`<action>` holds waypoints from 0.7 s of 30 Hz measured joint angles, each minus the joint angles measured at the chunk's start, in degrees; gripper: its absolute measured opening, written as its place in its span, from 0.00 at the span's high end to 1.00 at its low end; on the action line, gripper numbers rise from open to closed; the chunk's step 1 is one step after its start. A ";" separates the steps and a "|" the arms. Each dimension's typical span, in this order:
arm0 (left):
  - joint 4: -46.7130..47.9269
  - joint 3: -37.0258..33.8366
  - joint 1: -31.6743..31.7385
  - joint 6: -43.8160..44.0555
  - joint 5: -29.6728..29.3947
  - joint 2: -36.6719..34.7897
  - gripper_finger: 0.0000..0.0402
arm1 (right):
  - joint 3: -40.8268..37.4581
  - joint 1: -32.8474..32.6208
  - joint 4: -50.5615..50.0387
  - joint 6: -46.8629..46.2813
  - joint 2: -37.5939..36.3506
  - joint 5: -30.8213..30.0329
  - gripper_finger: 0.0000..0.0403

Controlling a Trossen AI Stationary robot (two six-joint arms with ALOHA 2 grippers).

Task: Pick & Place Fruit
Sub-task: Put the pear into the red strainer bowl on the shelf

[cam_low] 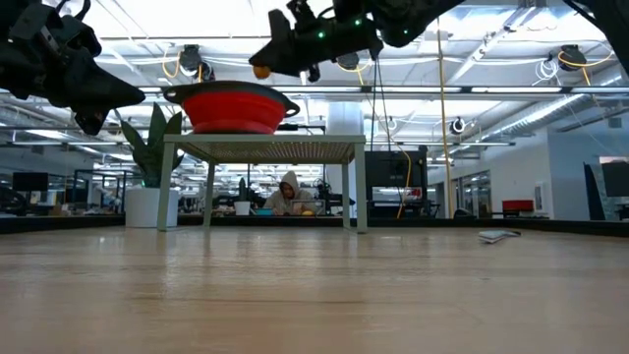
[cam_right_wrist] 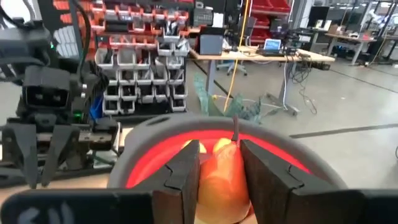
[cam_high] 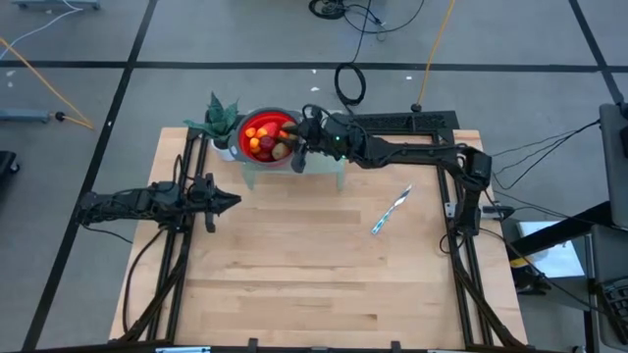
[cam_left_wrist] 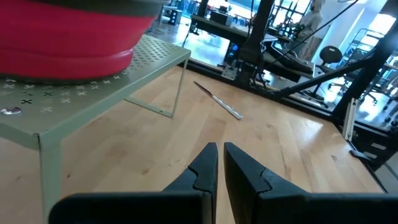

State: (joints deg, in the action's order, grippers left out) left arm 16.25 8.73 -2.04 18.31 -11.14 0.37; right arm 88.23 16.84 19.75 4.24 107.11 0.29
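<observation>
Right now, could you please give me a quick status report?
Right end effector shut on orange fruit, over red bowl. Left end effector shut, empty, waiting beside the rack. Nothing in the way.

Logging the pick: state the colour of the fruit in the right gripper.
Orange-yellow fruit, clearest in the right wrist view.

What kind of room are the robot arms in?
It looks like a big workshop or robot lab. Behind the red bowl are shelves of parts bins, a person sits at a desk far off, and cables trail across the floor.
</observation>
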 joint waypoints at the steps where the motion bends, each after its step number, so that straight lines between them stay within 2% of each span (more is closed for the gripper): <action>1: -0.01 0.00 0.00 0.00 -0.04 0.01 0.94 | 0.09 -0.01 0.34 -0.19 0.48 0.00 0.74; 11: 0.26 0.00 0.00 -0.54 -0.06 0.00 0.94 | 0.04 -0.04 -7.52 -0.60 0.82 0.21 0.74; 21: 0.26 0.00 0.00 -1.41 -0.92 0.01 0.94 | 0.04 -0.04 -7.65 -0.60 0.86 -0.14 0.74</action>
State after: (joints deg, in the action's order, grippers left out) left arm 16.51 8.73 -2.04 16.90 -12.05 0.38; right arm 88.27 16.80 12.10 3.64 107.96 0.14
